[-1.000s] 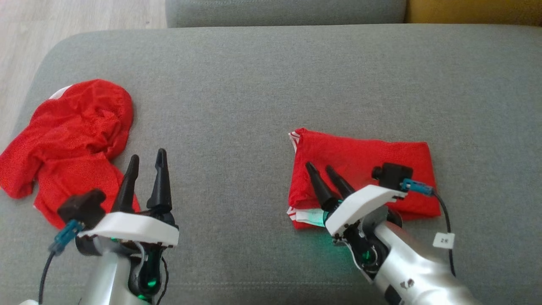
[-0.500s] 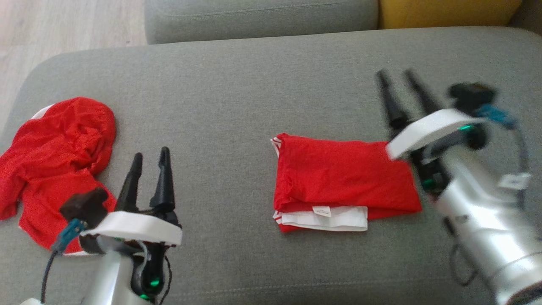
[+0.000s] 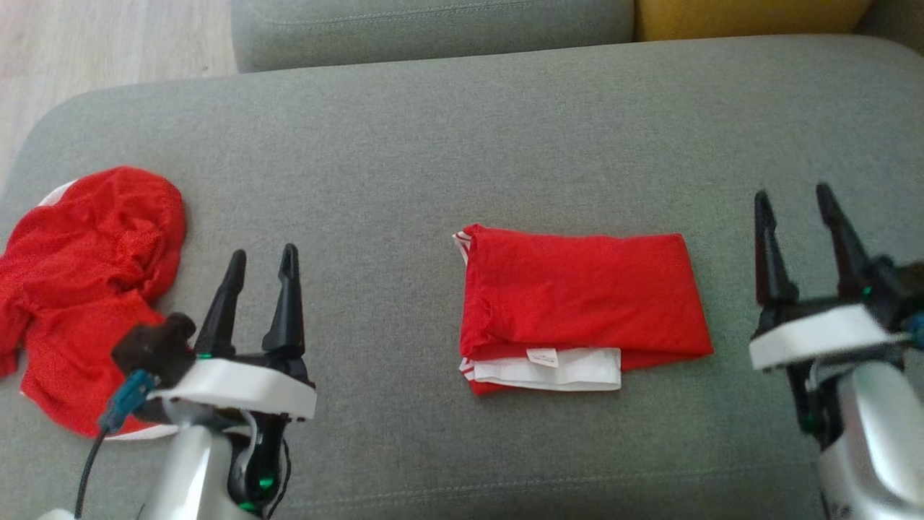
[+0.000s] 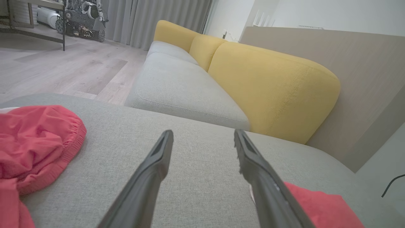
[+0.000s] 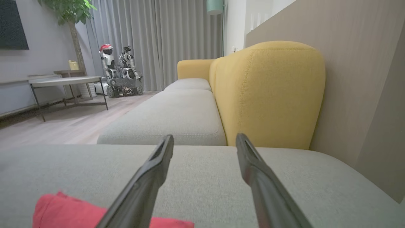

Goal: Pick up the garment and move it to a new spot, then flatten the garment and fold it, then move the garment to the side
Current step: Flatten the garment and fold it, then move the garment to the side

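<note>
A red garment (image 3: 577, 300) lies folded into a neat rectangle in the middle of the grey cushion (image 3: 447, 144), a white band with a small label along its near edge. Its corner shows in the left wrist view (image 4: 319, 205) and in the right wrist view (image 5: 69, 209). My right gripper (image 3: 792, 195) stands open to the right of it, apart from the cloth, nothing between its fingers. My left gripper (image 3: 263, 256) is open at the lower left, between the folded garment and a crumpled red garment (image 3: 79, 289), touching neither.
The crumpled red garment (image 4: 34, 142) lies at the cushion's left end near the edge. A second grey cushion (image 3: 433, 29) and a yellow backrest (image 3: 751, 14) lie beyond. Wooden floor (image 3: 86, 43) shows at the upper left.
My right gripper has lifted off the folded garment and swung out to its right side, leaving it lying flat. The head camera has shifted a little. The left gripper stays put.
</note>
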